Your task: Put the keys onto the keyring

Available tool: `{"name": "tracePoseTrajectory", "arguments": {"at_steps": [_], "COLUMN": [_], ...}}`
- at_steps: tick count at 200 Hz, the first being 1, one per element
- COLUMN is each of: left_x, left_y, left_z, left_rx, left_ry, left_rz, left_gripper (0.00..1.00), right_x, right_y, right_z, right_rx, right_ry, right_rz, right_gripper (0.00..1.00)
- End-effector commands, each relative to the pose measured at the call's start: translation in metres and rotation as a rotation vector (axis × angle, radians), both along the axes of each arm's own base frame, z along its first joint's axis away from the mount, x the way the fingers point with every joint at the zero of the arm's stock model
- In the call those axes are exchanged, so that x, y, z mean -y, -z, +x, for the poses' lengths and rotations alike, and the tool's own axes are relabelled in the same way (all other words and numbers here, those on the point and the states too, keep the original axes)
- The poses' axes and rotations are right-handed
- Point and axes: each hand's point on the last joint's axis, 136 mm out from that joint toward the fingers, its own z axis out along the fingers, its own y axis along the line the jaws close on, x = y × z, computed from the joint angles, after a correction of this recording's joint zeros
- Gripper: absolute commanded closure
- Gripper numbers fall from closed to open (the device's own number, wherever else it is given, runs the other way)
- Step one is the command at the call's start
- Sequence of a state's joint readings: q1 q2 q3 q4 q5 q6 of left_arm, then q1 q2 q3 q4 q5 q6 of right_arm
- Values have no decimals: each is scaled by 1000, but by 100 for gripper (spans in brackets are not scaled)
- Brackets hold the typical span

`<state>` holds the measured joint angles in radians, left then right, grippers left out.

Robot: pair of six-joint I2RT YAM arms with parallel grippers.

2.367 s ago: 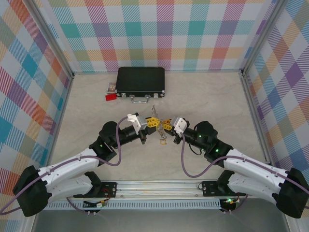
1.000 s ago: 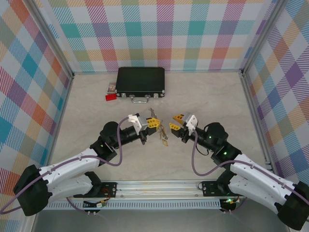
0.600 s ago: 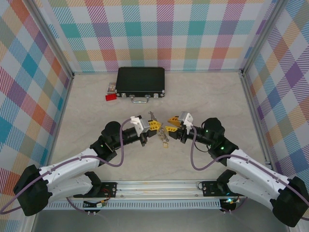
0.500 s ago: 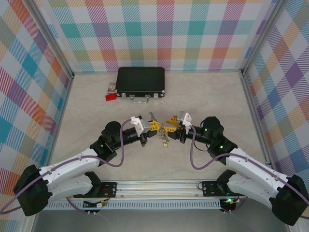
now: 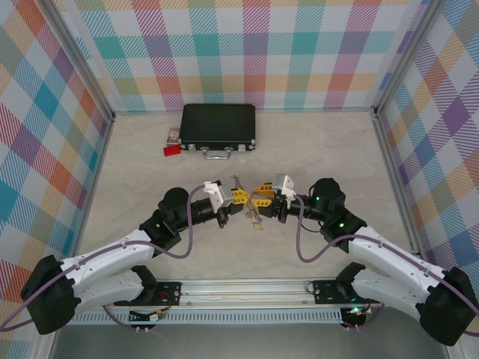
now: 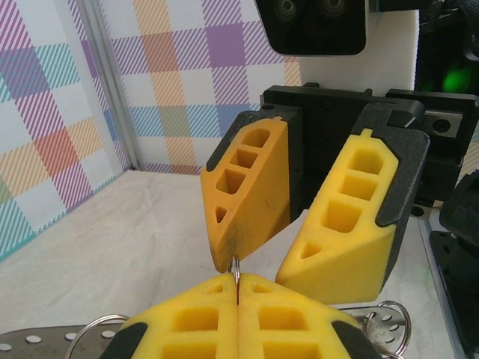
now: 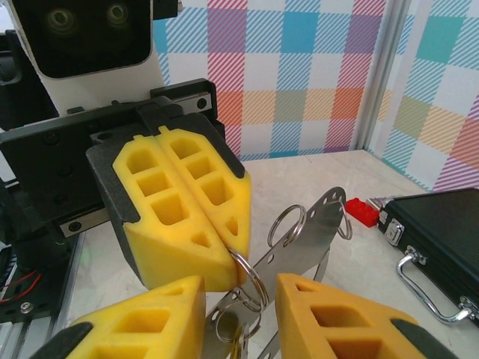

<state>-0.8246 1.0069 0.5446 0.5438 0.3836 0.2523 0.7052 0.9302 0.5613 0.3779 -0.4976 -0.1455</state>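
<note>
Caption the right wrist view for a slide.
Shut left gripper holds the flat grey perforated metal keyring up between the yellow fingers of the open right gripper.

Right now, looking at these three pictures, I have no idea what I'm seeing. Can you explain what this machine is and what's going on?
This is a pair of robot arms bolted at the near edge of a table. Each arm ends in a gripper with two yellow fingers. The wide picture comes from a camera overhead. The other two come from a camera on each wrist, and the wrists face one another. The left gripper is shut on the keyring, a bunch of grey metal rings with a flat perforated strip, and holds it up off the table. The right gripper is open, with one finger on either side of that bunch. Farther back on the table lie a black case and a small red block.
</note>
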Motion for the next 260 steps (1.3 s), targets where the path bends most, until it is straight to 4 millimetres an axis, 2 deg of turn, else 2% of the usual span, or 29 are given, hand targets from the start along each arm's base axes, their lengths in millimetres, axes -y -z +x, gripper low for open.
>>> {"name": "tracePoseTrajectory", "arguments": {"at_steps": [1, 33, 64, 115, 142, 155, 178, 187, 191, 227, 260], "left_x": [2, 2, -1, -1, -1, -1, -2, -3, -3, -6, -13], "left_y": [-26, -27, -27, -27, -27, -26, -24, -23, -23, -15, 0], "left_z": [-10, -12, -11, -11, -12, -11, -10, -9, -9, -8, -11], "left_rx": [59, 56, 59, 61, 59, 58, 55, 52, 52, 24, -21], "left_ry": [40, 43, 31, 32, 33, 33, 23, 16, 13, -6, -12], "left_rz": [-52, -53, -56, -50, -49, -48, -41, -37, -35, 39, 180], "left_gripper": [100, 100, 100, 100, 100, 100, 100, 88, 86, 80, 79], "right_x": [-4, -6, -6, -3, -4, -4, -3, -2, -1, 0, -2], "right_y": [-16, -14, -12, -11, -9, -8, -10, -10, -10, -4, 8], "right_z": [-4, -6, -7, -8, -9, -8, -4, -3, -2, 2, 7], "right_rx": [38, 29, 22, 31, 22, 19, 28, 33, 35, 45, 31], "right_ry": [-49, -68, -69, -59, -71, -66, -41, -30, -25, -2, 6], "right_rz": [19, 14, 7, 1, -6, -6, -2, -2, -2, -29, -69], "right_gripper": [72, 73, 83, 84, 89, 96, 100, 100, 100, 100, 100]}}
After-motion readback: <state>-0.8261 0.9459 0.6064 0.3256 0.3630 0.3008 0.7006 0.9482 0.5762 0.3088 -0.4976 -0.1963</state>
